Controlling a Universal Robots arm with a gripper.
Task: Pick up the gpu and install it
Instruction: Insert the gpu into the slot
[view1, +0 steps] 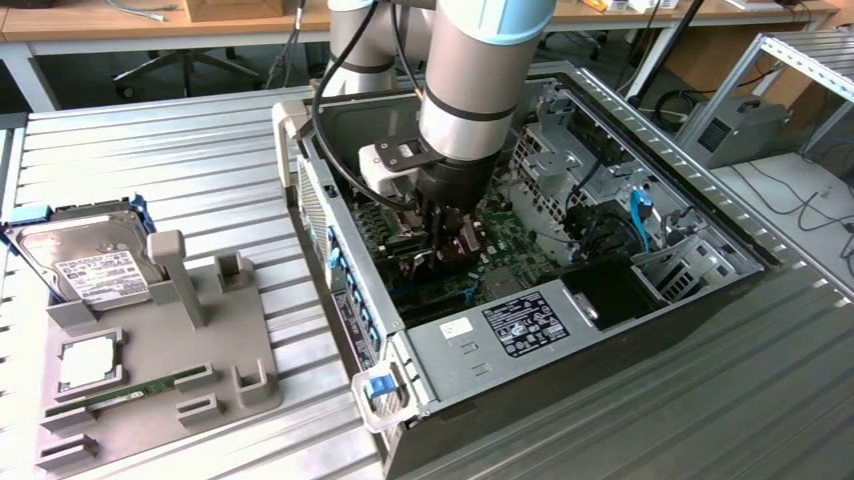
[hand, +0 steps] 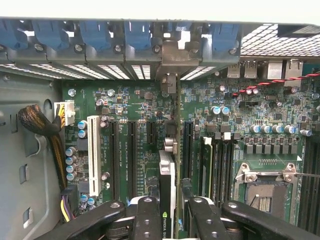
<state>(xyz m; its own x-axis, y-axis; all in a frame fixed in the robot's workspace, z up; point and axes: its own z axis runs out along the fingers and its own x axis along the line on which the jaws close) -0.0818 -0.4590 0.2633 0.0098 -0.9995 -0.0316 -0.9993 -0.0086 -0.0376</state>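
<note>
A: Starting at the exterior view's left, we have the grey parts holder (view1: 160, 345) on the slatted metal table (view1: 174, 150). What do we see on it?

B: We see the silver hard drive (view1: 87, 262) with its white label at the far end, a CPU (view1: 90, 362) lying flat in a pocket nearer us, and the slim green RAM stick (view1: 140, 390) in a slot just beside it.

A: Moving right, we come to the open computer case (view1: 534, 330), lying with its side off. The Universal Robots arm (view1: 478, 80) reaches straight down into it, and the gripper (view1: 447, 245) sits low over the green motherboard (view1: 514, 250).

B: Further right in the case we find a blue cable (view1: 641, 222) and the drive cage (view1: 674, 265); a black label (view1: 531, 322) sits on the near panel.

A: And from the wrist?

B: We see the motherboard (hand: 145, 107) close up: a white PCI slot (hand: 93, 155), then black expansion slots (hand: 132, 155), then the gripper (hand: 167, 210) with the gpu (hand: 167, 180) standing on edge between its black fingers (hand: 148, 215). They are partly closed and pinch the card from both sides.

A: Where does the card sit?

B: Its bracket (hand: 171, 62) end lines up with the rear slot openings, and its lower edge is over the motherboard slots. We cannot tell whether it is fully seated. To the right are the RAM slots (hand: 220, 165) and the empty CPU socket (hand: 264, 192).
</note>
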